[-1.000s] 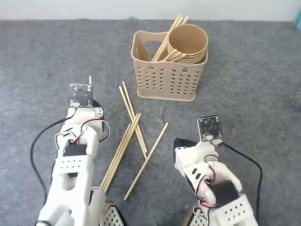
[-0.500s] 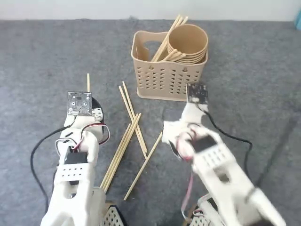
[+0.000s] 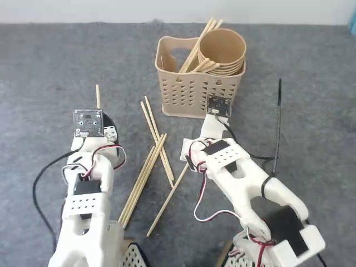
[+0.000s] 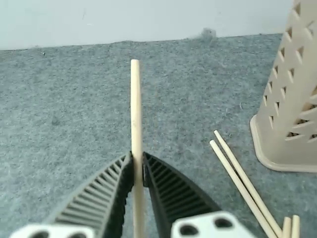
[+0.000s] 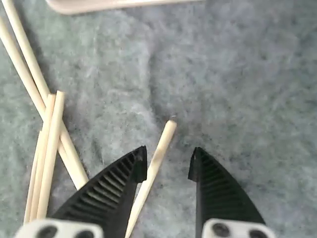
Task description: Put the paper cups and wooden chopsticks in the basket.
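A beige perforated basket at the back holds stacked paper cups and some chopsticks. Several wooden chopsticks lie scattered on the grey carpet in front of it. My left gripper is shut on one chopstick, whose tip pokes out beyond the left wrist camera in the high view. My right gripper is open, its jaws standing either side of the end of a loose chopstick, just in front of the basket.
Grey carpet covers the whole table. A thin dark cable loops up to the right of the right arm. A pair of chopsticks lies near the basket's corner in the left wrist view.
My right arm has swung forward from the near edge towards the basket and now stands over a loose chopstick. The left arm has drawn its held chopstick slightly left and farther.
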`<action>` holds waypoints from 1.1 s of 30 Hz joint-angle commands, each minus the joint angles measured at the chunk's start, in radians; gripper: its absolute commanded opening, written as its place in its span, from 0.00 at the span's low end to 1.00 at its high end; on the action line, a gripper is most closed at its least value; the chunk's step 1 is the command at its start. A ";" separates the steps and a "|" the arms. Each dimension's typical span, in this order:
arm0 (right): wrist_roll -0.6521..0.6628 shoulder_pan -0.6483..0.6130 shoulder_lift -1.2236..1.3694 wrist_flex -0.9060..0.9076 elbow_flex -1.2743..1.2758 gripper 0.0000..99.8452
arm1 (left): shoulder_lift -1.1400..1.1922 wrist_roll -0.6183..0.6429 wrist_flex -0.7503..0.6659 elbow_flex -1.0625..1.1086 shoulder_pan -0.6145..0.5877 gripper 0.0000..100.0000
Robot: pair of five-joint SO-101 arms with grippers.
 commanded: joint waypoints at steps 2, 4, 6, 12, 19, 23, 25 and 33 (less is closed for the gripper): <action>-0.015 -0.007 0.004 -0.056 -0.046 0.15 | -0.028 0.003 -0.029 -0.005 -0.005 0.01; -0.015 -0.007 0.039 -0.058 -0.054 0.15 | -0.028 0.003 -0.029 -0.005 -0.005 0.01; -0.015 -0.005 0.079 -0.047 -0.078 0.14 | -0.028 0.003 -0.029 -0.005 -0.005 0.01; -0.015 0.036 0.188 0.145 -0.232 0.01 | -0.028 0.003 -0.029 -0.004 -0.005 0.01; -0.012 0.051 0.170 0.312 -0.264 0.01 | -0.028 0.003 -0.034 0.002 -0.005 0.01; 0.020 0.054 0.016 0.415 -0.242 0.01 | -0.028 0.003 -0.034 0.002 -0.005 0.01; 0.054 0.054 -0.107 0.430 -0.207 0.01 | -0.028 0.003 -0.034 0.004 -0.005 0.01; 0.235 0.054 -0.751 0.409 -0.034 0.01 | -0.028 0.003 -0.034 0.004 -0.005 0.01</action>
